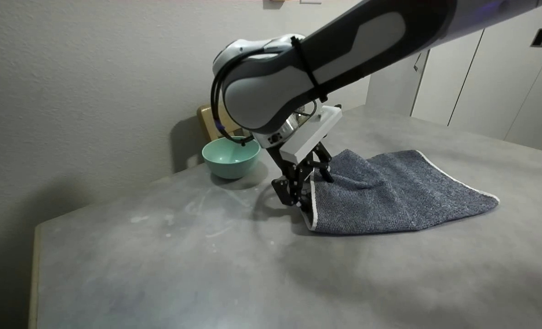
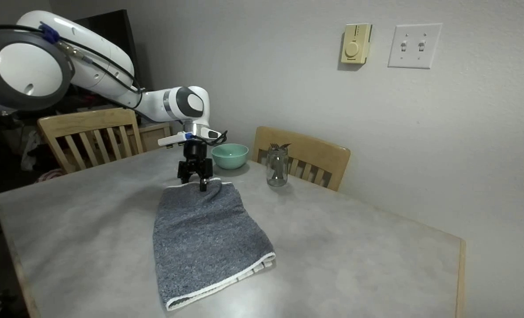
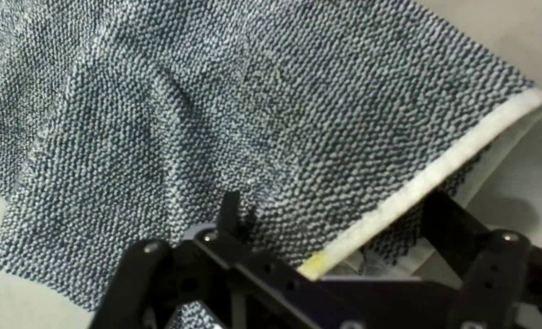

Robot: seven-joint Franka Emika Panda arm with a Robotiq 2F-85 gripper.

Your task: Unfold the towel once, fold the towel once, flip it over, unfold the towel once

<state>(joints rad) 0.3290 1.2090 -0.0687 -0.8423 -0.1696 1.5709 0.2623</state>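
Both fingers [image 3: 228, 212] of my black claw [image 3: 333, 197] stand wide astride the top layer's white edge [image 3: 401, 200] on the blue-grey terry towel [image 2: 209, 229], folded on the mottled grey table [image 2: 354, 247]. I judge this an unfold: next, pinch and lift.

Dim, uneven indoor light. In both exterior views, the desk [image 1: 129, 274] carries pale glare on its near part and broad, soft-edged shadows. In an exterior view, the wall [image 1: 92, 91] darkens toward the lower left corner. In the wrist view, the towel [image 3: 321, 114] appears grainy and strongly contrasted, the claw [image 3: 332, 201] nearly black with small highlights.
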